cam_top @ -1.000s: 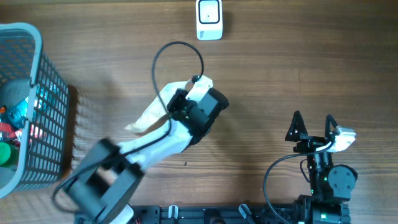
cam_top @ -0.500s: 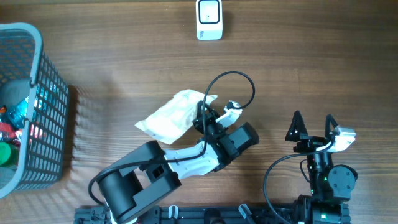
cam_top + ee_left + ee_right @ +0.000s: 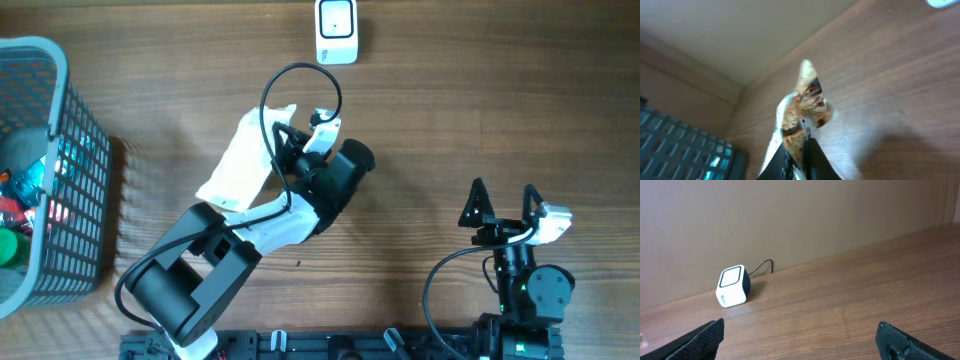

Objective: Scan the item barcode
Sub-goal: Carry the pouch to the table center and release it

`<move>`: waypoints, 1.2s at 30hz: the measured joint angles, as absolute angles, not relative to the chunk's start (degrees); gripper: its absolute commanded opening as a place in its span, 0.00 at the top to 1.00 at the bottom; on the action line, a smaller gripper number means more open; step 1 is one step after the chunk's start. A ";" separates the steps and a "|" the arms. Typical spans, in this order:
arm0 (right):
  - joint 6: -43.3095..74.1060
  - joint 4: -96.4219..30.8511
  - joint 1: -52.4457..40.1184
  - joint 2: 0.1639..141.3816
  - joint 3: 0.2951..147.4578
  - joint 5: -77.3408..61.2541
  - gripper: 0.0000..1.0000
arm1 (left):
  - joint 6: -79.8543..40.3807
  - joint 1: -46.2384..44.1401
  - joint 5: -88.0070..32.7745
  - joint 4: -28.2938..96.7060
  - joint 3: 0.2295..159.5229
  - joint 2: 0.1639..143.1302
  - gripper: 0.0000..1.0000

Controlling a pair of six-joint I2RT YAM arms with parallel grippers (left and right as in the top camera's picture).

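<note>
The left gripper holds a white packet clenched in its jaws over the wooden tabletop, near the white scanner at the far edge. The right gripper rests well apart, jaws spread wide and empty, across from a grey mesh basket.

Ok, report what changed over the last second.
The left gripper, jaws shut on the white snack packet throughout, dipped toward the near right, then swung the packet back up toward the barcode scanner. The right gripper, scanner and basket stayed put.
</note>
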State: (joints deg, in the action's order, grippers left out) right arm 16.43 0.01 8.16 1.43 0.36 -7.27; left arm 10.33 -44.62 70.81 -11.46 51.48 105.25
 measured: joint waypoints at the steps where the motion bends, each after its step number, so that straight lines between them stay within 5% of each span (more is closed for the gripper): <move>1: 16.45 0.03 8.16 1.43 0.36 -7.27 0.00 | 8.95 -44.66 69.14 -9.76 51.53 105.25 0.87; 6: 16.45 0.01 8.16 1.43 0.36 -7.27 0.00 | -0.64 -44.73 60.82 -1.80 51.62 105.23 0.68; 7: 16.45 0.01 8.16 1.43 0.36 -7.27 0.00 | -1.93 -44.91 59.79 -1.37 51.62 105.21 0.53; 9: 16.45 0.03 8.16 1.43 0.36 -7.27 0.00 | -3.09 -45.78 58.72 -1.21 51.62 105.21 0.00; 19: 16.45 0.03 8.16 1.43 0.36 -7.27 0.00 | -3.79 -56.86 60.58 -3.01 51.64 95.70 0.00; 28: 16.45 0.03 8.16 1.43 0.36 -7.27 0.00 | -0.14 -42.85 50.92 6.63 52.18 64.75 0.00; 36: 16.45 0.03 8.16 1.43 0.36 -7.27 0.00 | -2.59 -33.87 42.92 20.16 56.03 64.20 0.00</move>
State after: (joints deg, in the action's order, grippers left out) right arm 16.45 0.03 8.16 1.43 0.36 -7.27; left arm -2.59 -33.87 42.92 20.16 56.03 64.20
